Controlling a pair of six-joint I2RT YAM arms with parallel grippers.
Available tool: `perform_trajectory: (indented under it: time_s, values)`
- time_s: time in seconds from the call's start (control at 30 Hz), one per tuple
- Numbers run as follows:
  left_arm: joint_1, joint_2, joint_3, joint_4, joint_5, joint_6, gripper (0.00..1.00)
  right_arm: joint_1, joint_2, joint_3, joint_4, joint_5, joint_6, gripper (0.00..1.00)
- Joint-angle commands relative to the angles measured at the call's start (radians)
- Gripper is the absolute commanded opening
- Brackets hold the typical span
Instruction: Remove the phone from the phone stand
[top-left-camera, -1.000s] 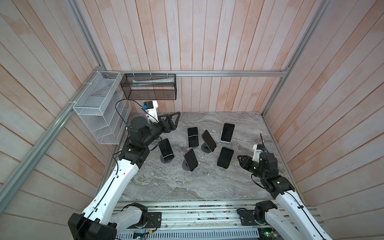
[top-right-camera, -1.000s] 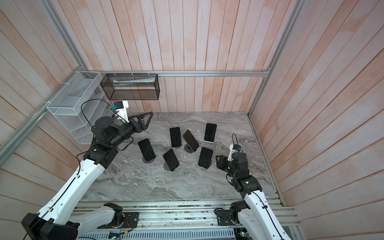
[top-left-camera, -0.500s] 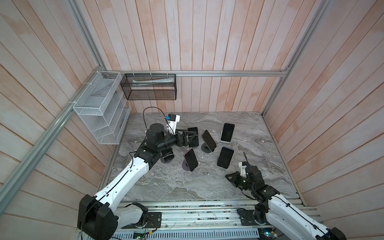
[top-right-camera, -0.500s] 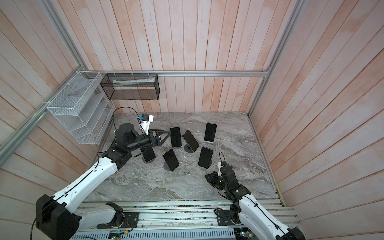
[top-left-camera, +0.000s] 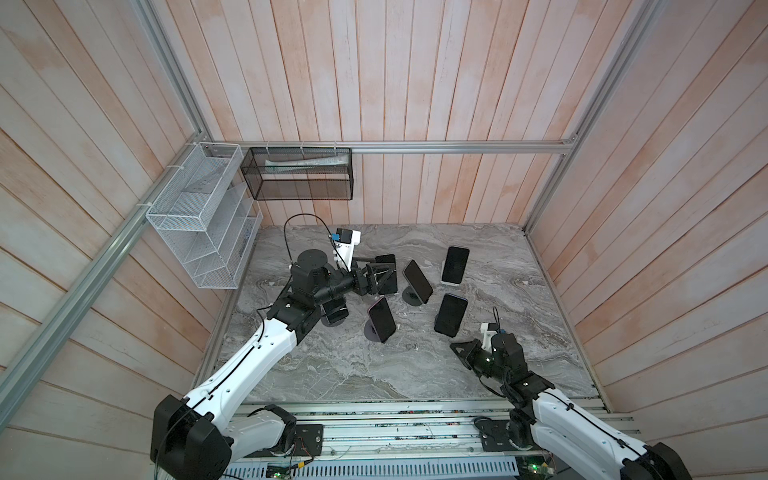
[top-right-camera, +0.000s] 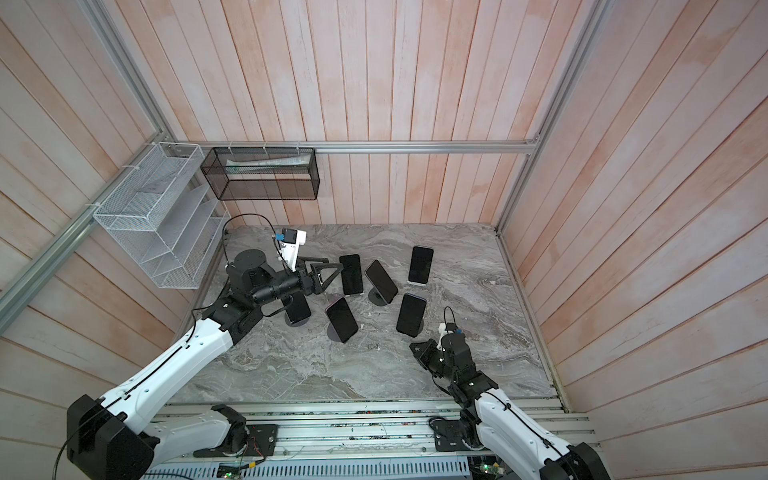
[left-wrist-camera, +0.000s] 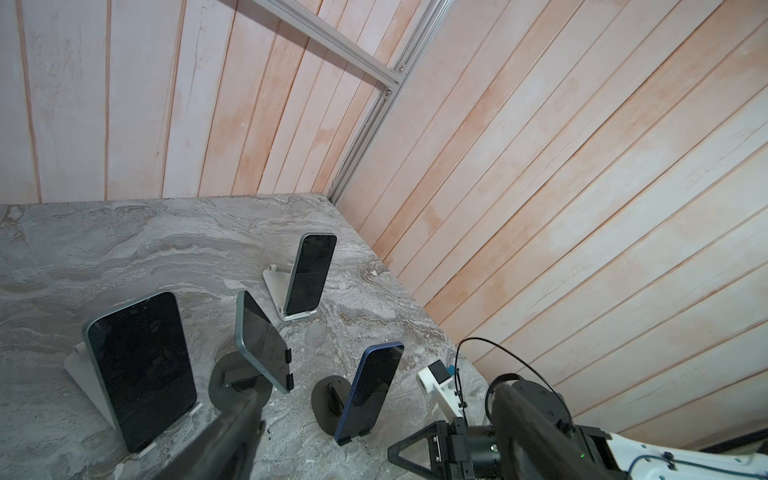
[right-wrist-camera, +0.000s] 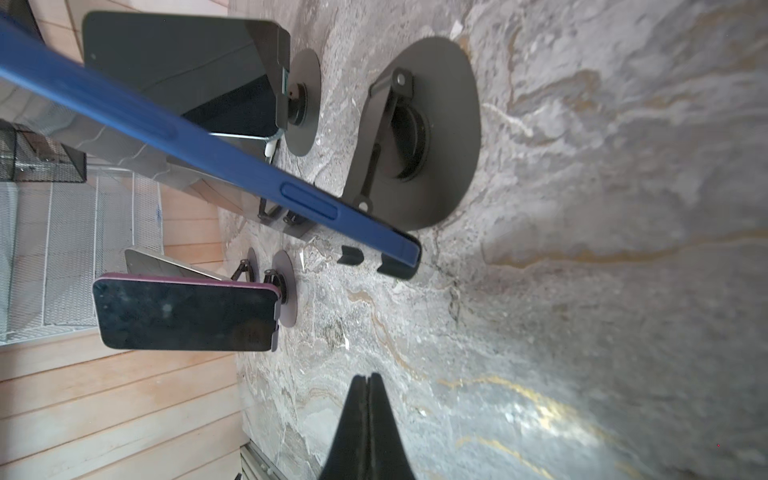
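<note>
Several dark-screened phones lean on stands on the marble table (top-left-camera: 332, 365). My left gripper (top-left-camera: 380, 274) (top-right-camera: 332, 268) hangs open beside the teal phone (top-right-camera: 351, 274) (left-wrist-camera: 141, 370) on a white stand; nothing is between its blurred fingers (left-wrist-camera: 216, 440). In the left wrist view that phone lies outside the near finger. My right gripper (top-left-camera: 457, 347) (right-wrist-camera: 365, 380) is shut and empty, low over the table. It sits just in front of the blue phone (top-left-camera: 451, 313) (right-wrist-camera: 208, 153), which rests on a black round stand (right-wrist-camera: 436, 124).
More phones on stands: a teal one (top-left-camera: 417, 280) on a black disc, one (top-left-camera: 455, 264) on a white stand at the back right, a pink one (top-left-camera: 382, 318), and one (top-left-camera: 332, 311) under my left arm. Wire racks (top-left-camera: 203, 216) hang on the left wall.
My left arm swung from the back left corner rightwards to the middle phones, still open. My right gripper closed and drew back towards the table's front.
</note>
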Motion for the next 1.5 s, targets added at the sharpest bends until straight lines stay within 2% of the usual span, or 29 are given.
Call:
perform_trajectory:
  time_s: [0.0,0.1,0.43,0.97,1.47]
  values:
    - [-0.002,-0.018,-0.017,0.019,-0.020,0.020,0.88,-0.005,0.002,-0.012,0.036,0.044,0.025,0.00]
    - [-0.002,-0.016,-0.017,0.018,-0.025,0.019,0.88,-0.021,0.021,0.009,0.014,0.036,-0.003,0.00]
    - [-0.003,-0.018,-0.023,0.023,-0.026,0.021,0.88,-0.063,0.123,-0.010,0.141,-0.044,0.007,0.00]
    - [-0.002,-0.025,-0.023,0.015,-0.064,0.028,0.88,-0.076,0.153,-0.005,0.153,-0.017,0.035,0.00]
    - [-0.002,-0.022,-0.022,0.009,-0.073,0.031,0.88,-0.079,0.258,0.006,0.220,-0.052,0.021,0.00]
